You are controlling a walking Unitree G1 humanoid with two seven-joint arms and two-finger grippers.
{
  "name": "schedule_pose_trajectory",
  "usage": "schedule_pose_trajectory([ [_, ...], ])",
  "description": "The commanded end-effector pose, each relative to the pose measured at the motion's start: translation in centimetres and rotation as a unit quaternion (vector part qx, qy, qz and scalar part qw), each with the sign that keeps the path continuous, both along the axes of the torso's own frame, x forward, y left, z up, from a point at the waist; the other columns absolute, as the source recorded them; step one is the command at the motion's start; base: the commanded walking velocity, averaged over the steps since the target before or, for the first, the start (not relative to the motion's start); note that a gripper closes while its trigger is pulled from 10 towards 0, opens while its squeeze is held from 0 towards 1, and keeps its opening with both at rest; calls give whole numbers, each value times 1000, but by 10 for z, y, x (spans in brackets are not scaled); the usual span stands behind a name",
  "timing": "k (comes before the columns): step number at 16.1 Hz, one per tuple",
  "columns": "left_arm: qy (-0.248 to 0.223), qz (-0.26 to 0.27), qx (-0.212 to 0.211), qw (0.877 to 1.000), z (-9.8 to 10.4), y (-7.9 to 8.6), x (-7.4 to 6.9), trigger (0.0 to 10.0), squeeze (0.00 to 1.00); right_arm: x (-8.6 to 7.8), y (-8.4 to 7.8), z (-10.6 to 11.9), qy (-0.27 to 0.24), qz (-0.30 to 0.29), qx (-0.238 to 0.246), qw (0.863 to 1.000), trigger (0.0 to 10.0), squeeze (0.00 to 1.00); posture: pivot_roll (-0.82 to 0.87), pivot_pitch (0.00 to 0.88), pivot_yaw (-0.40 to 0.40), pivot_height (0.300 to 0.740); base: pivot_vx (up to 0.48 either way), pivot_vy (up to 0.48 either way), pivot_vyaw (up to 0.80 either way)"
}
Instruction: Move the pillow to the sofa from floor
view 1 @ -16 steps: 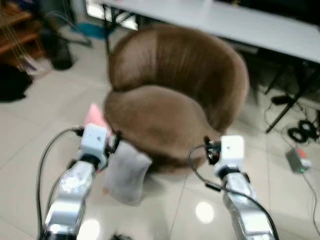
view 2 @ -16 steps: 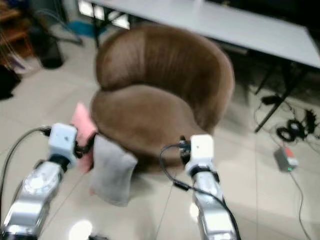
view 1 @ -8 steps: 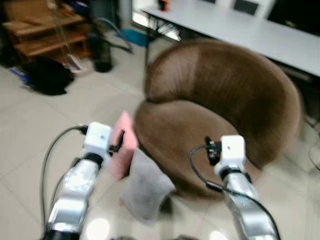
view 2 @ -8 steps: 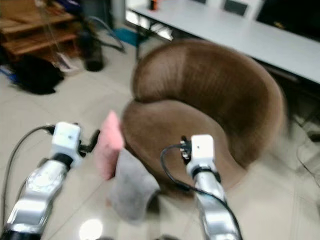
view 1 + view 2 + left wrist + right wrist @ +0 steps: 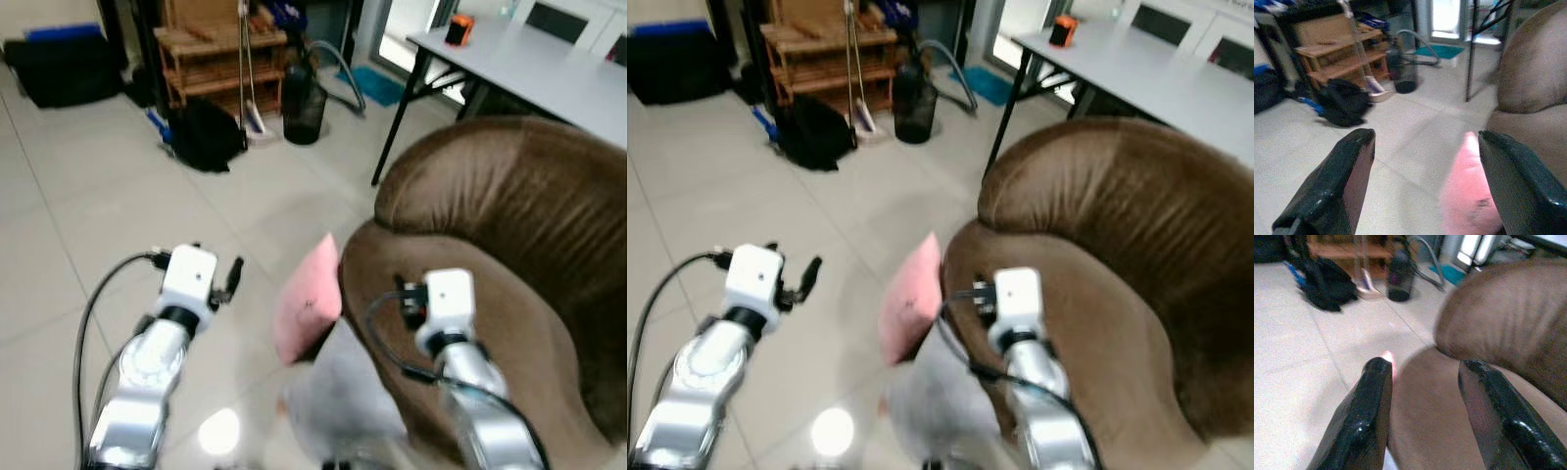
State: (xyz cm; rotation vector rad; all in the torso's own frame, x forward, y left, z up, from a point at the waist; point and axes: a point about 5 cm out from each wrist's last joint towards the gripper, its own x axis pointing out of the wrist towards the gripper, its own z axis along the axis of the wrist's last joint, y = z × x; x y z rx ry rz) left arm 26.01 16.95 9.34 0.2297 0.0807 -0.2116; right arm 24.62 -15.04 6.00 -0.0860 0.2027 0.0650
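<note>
Tiled floor [image 5: 88, 225], pink pillow [image 5: 307, 308] standing on it against the brown sofa [image 5: 509, 255].
A grey pillow [image 5: 338, 397] lies blurred just below the pink one, also at the sofa's base. The left pincer [image 5: 1422, 186] hangs above the floor beside the pink pillow, fingers apart, empty; the right pincer [image 5: 1425, 416] hovers over the sofa's seat edge, fingers apart. A wooden shelf [image 5: 211, 59], black bag [image 5: 206, 137] and counter [image 5: 529, 64] stand behind.

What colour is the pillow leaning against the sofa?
Pink pillow, clearest in the left eye view.
</note>
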Motion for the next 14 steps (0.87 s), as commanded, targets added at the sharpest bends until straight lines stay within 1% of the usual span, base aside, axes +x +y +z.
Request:
schedule_pose_trajectory([
  [1,7,-5,-6,1000,-4,2,-3,10000,0,-1,-5,1,-2,-11,8,1000,10000,0,140,53,-104,726,0,0,0],
  [3,18,-25,-3,1000,-5,0,-3,10000,0,-2,-11,3,-10,-25,15,1000,10000,0,138,54,-105,711,0,0,0],
  [4,32,-28,-14,999,-7,-1,-3,10000,0,-1,-13,6,-18,-33,20,999,10000,0,137,55,-105,696,0,0,0],
  [6,30,-24,-17,999,-7,-1,-2,10000,0,0,-13,7,-19,-33,19,999,10000,0,136,56,-105,686,0,0,0],
  [9,25,-11,-9,1000,-9,1,-3,10000,0,-1,-7,5,-11,-22,20,1000,10000,0,134,64,-109,656,0,0,0],
  [11,7,-6,14,1000,-11,4,-3,10000,0,-2,-5,4,-8,-17,18,1000,10000,0,133,64,-112,636,0,0,0],
  [12,5,-2,18,1000,-14,5,-2,10000,0,-2,-4,4,-7,-15,17,1000,10000,0,132,62,-112,626,0,0,0],
  [14,10,-1,8,1000,-19,6,1,10000,0,-4,-4,2,-3,-14,14,1000,10000,0,132,61,-112,606,0,0,0],
])
